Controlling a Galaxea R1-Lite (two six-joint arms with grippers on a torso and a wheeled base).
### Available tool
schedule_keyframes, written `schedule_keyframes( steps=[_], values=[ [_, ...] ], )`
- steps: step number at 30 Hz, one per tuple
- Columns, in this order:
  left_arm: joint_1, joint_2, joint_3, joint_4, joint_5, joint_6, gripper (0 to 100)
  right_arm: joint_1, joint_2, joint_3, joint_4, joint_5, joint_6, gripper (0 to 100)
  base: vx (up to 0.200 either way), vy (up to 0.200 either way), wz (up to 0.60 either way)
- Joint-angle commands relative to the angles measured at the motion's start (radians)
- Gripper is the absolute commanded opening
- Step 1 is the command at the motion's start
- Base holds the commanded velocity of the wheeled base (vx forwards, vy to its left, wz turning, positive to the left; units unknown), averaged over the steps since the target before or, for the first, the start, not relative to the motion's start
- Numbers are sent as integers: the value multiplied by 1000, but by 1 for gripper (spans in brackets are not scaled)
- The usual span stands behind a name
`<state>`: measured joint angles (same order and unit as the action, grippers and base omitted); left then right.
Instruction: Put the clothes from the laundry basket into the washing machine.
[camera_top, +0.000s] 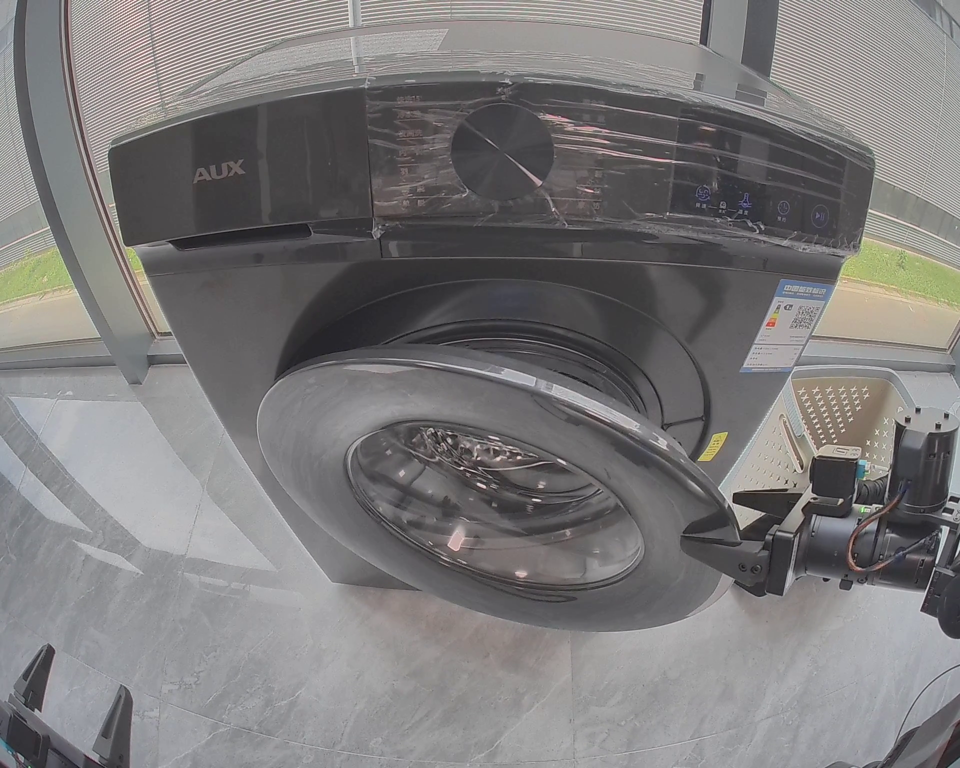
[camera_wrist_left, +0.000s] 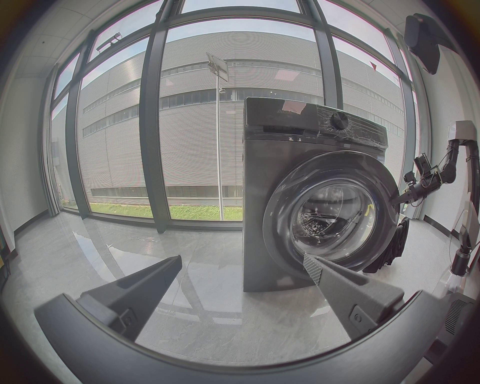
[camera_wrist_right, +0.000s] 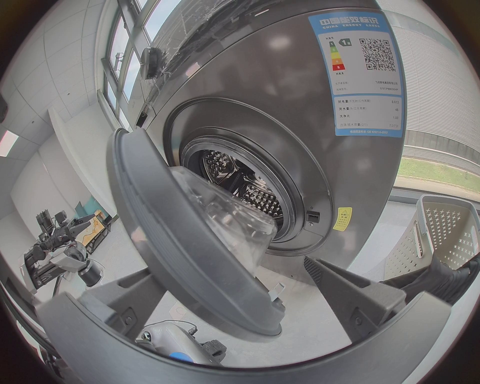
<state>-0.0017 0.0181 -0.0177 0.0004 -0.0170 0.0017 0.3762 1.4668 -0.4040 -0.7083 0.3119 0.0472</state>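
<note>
The dark grey washing machine stands in front of me with its round door swung partly open. My right gripper is open, and the door's free edge sits between its fingers. Behind the door I see the steel drum; no clothes show inside it. The white laundry basket stands on the floor to the machine's right, with dark clothing draped over its rim. My left gripper hangs open and empty, low at the front left, well clear of the machine.
Grey tiled floor spreads in front of the machine and to its left. Tall windows with dark frames stand behind it. The basket sits close against the machine's right side.
</note>
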Motion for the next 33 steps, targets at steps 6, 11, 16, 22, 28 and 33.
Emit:
schedule_keyframes(
  steps=[6,11,16,22,28,33],
  values=[
    [0,-18,18,0,-1,-3,100,36,63,-15,-17,1,0,100,-167,0,0],
    [0,-18,18,0,-1,-3,100,78,33,48,-20,-1,2,100,0,0,0],
    [0,-18,18,0,-1,-2,100,92,-22,93,-14,-1,0,100,0,0,0],
    [0,-17,18,0,-1,-2,100,75,-23,68,-22,-2,2,100,0,0,0],
    [0,-18,18,0,-1,-3,100,89,15,60,-22,-2,2,100,-167,0,0],
    [0,-18,18,0,-1,-3,100,141,13,94,-22,3,5,100,-40,0,0]
  ],
)
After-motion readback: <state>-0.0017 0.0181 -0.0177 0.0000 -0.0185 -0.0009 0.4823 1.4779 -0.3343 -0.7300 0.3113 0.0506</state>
